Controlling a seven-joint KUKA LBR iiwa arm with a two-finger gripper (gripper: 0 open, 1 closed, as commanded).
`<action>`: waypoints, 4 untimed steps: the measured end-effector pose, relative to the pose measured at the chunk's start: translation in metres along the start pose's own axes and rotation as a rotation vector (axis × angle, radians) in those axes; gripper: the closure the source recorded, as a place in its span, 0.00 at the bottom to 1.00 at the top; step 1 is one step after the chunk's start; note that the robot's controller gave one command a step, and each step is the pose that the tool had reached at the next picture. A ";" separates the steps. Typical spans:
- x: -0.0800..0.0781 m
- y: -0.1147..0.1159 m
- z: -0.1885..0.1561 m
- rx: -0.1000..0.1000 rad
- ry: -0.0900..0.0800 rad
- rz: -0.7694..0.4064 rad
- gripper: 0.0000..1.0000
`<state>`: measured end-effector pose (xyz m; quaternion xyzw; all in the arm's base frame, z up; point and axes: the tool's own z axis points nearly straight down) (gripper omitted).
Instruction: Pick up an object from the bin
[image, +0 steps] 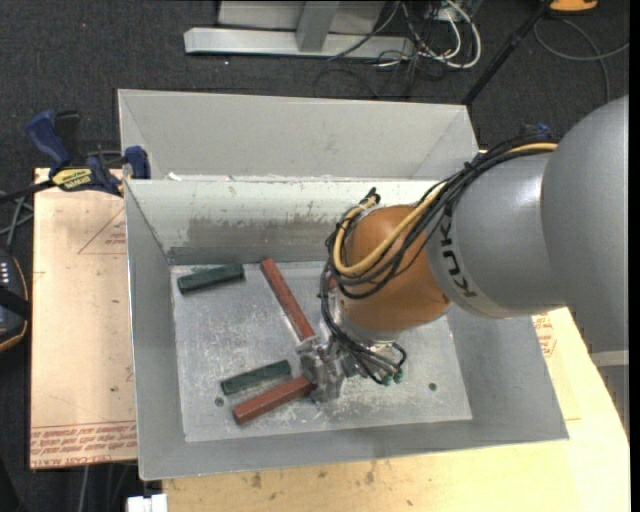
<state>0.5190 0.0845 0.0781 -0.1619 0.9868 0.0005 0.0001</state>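
Lower red-brown bar (268, 401): lying flat near the front of the bin (150, 330) floor, left of centre, tilting upward toward the right, right end running in at the gripper (322, 380). Whether touching it, cannot tell.

Gripper: reaching down to the floor just front of the middle, right at that bar end. Spread or pressed together: cannot tell, with wrist and wiring crowding over it.

Crowding the spot:
- lower green bar (255, 378), dark, lying just behind the lower red-brown bar and nearly parallel, sitting close along its long side, right end stopping just short of the gripper.
- slanted red-brown bar (287, 298), running from the back middle of the floor down and rightward, lower end finishing just behind the gripper.
- converging at the gripper from its left and from behind: three bar ends, leaving little bare floor there.

Lying well apart: upper green bar (210, 277), dark, in the back left corner near the back wall, nearly level.

Hanging overhead: orange cover (385, 270) on the wrist, looped with yellow and black cables (352, 262), hiding the floor right of centre; grey arm (530, 240) coming in from the right above the bin's right wall.

Counting: two red-brown bars, two dark green bars, making four loose things, all lying flat on the scuffed grey floor, all in the left and middle part.
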 end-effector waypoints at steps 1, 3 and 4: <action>0.006 -0.002 -0.026 -0.002 0.005 -0.083 1.00; -0.018 -0.001 -0.093 0.000 -0.002 -0.225 1.00; 0.006 0.005 -0.142 0.000 -0.002 -0.146 1.00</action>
